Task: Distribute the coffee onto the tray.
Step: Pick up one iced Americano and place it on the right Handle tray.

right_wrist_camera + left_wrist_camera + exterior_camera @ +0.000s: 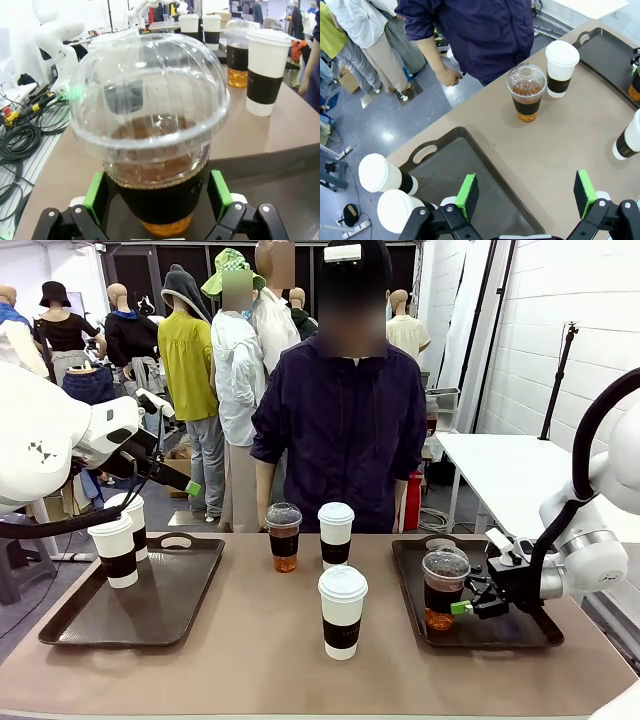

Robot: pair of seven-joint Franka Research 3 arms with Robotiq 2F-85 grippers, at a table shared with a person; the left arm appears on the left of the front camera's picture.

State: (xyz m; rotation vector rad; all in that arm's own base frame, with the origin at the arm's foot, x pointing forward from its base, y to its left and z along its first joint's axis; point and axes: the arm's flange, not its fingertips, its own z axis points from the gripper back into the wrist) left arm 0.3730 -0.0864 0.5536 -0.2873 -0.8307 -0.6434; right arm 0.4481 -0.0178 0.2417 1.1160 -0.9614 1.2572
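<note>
While the right gripper [468,608] straddles a dome-lidded cup [445,590] on the right tray [520,633], I cannot tell whether its pads [95,192] press it; the left gripper [525,192] hangs wide open above the left tray [470,170], which holds two white cups [118,551]; three more cups [342,611] stand on the table [240,640] between

Left tray [165,612] is mostly bare, with two paper cups [118,552] crowding its far-left corner. The left gripper [525,192] hangs over the tray's edge, pads wide apart with nothing between. Mid-table, a lone paper cup [342,612] has open tabletop on both sides. Far dome cup [284,537] and far paper cup [335,534] stand side by side, the person [345,430] close behind. On the right tray [505,636], a dome cup [444,590] sits between the right gripper's [468,608] pads.
</note>
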